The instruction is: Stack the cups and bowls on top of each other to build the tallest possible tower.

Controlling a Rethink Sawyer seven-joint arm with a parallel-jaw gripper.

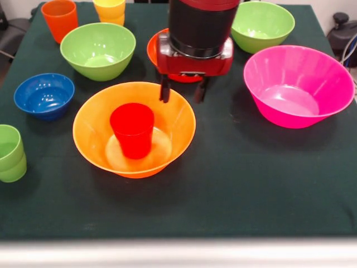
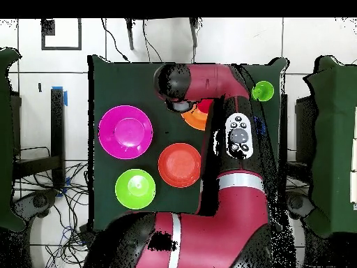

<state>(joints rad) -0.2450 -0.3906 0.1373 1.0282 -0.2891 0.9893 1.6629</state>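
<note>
The large orange bowl sits at the table's middle with the red cup standing inside it. My gripper hangs open and empty just above the bowl's far rim, to the right of the cup and touching nothing. The small blue bowl sits to the left. Two stacked light green cups stand at the left edge. In the overhead view the arm hides most of the orange bowl; one green cup shows beside it.
A light green bowl sits far left and another far right. The large pink bowl is at the right. The red-orange bowl is behind the gripper. An orange cup and yellow cup stand at the far edge.
</note>
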